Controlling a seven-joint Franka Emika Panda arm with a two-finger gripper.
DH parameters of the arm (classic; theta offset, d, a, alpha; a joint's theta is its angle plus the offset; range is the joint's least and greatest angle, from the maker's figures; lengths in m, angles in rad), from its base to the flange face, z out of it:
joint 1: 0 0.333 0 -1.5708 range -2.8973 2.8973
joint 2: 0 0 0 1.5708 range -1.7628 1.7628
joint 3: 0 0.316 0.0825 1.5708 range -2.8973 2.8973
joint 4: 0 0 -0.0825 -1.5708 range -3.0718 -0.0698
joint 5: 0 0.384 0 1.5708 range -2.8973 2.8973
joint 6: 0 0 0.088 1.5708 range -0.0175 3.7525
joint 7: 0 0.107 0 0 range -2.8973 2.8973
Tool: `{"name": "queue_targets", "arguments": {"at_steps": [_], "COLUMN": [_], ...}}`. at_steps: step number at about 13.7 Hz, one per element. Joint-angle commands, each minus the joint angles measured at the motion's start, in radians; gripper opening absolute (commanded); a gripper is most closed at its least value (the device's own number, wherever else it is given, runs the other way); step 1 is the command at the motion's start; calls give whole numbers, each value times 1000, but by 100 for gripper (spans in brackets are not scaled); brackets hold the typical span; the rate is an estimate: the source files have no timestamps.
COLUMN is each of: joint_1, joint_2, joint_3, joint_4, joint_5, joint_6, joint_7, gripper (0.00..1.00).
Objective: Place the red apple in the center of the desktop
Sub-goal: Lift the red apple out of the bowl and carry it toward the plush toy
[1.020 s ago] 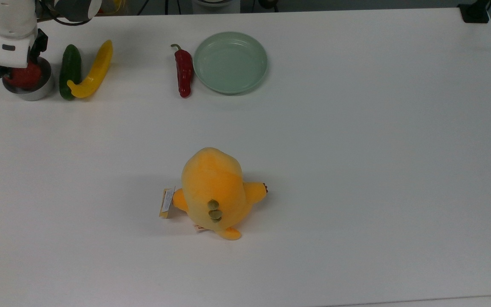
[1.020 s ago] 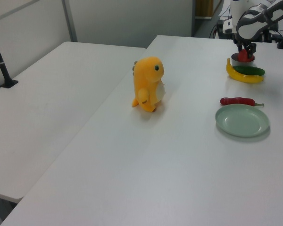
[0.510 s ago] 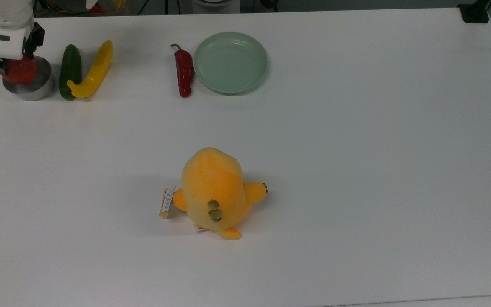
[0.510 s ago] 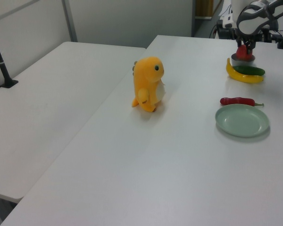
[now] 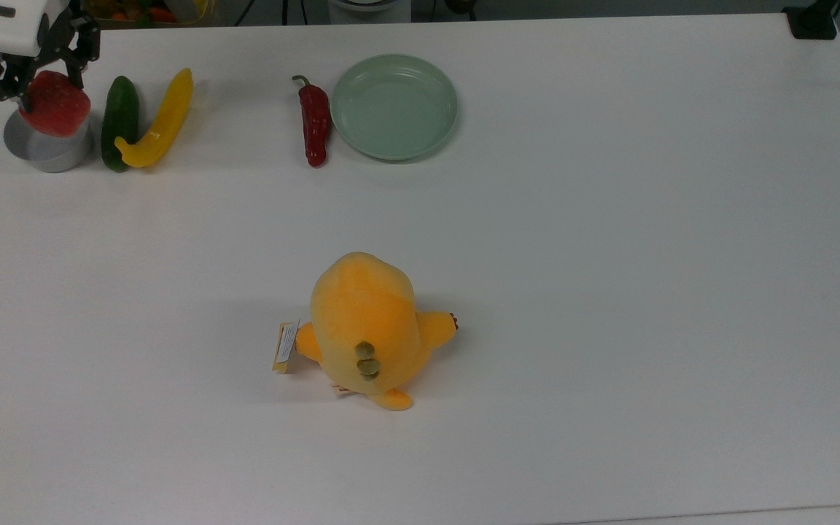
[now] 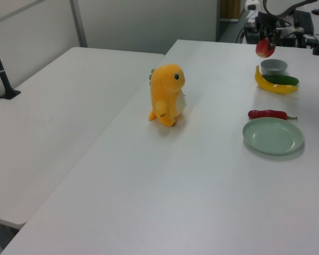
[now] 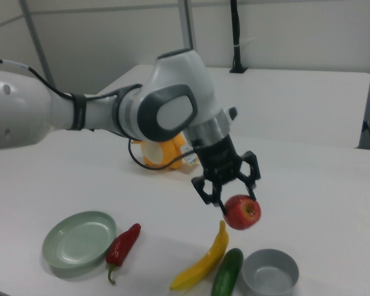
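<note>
My gripper (image 5: 39, 80) (image 7: 229, 198) (image 6: 266, 41) is shut on the red apple (image 5: 55, 111) (image 7: 242, 212) (image 6: 264, 48) and holds it in the air above the grey metal bowl (image 5: 48, 149) (image 7: 271, 272) (image 6: 274, 66). This is at the far left corner of the white desktop (image 5: 609, 255) in the top view. In the right view the apple hangs clear of the bowl, up and to its left. The middle of the desktop (image 6: 212, 159) holds an orange plush toy (image 5: 367, 328) (image 6: 167, 94).
A green cucumber (image 5: 119, 122) (image 7: 227, 274) and a yellow banana (image 5: 158, 120) (image 7: 203, 259) lie right beside the bowl. A dark-red chili pepper (image 5: 314, 121) (image 7: 123, 245) lies next to a pale green plate (image 5: 394, 106) (image 7: 78, 238). A second white table (image 6: 53, 117) adjoins on the left view's left.
The gripper has risen with the apple, lifting it out of the grey bowl; the bowl now stands empty. Nothing else has moved.
</note>
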Motion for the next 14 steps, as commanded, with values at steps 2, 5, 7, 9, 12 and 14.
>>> {"name": "queue_targets", "arguments": {"at_steps": [2,5,7,9,12,14], "joint_1": [12,26,49,64,69,69], "joint_2": [-7,2,12,22,27,39], "joint_3": [105,183,212,243,339,378], "joint_4": [20,18,12,10,-11,-19], "joint_5": [14,14,14,14,14,14], "joint_6": [-55,-55,-56,-62,-110,-113], "joint_7": [278,495,615,691,824,885], "gripper": [43,43,43,44,46,46]}}
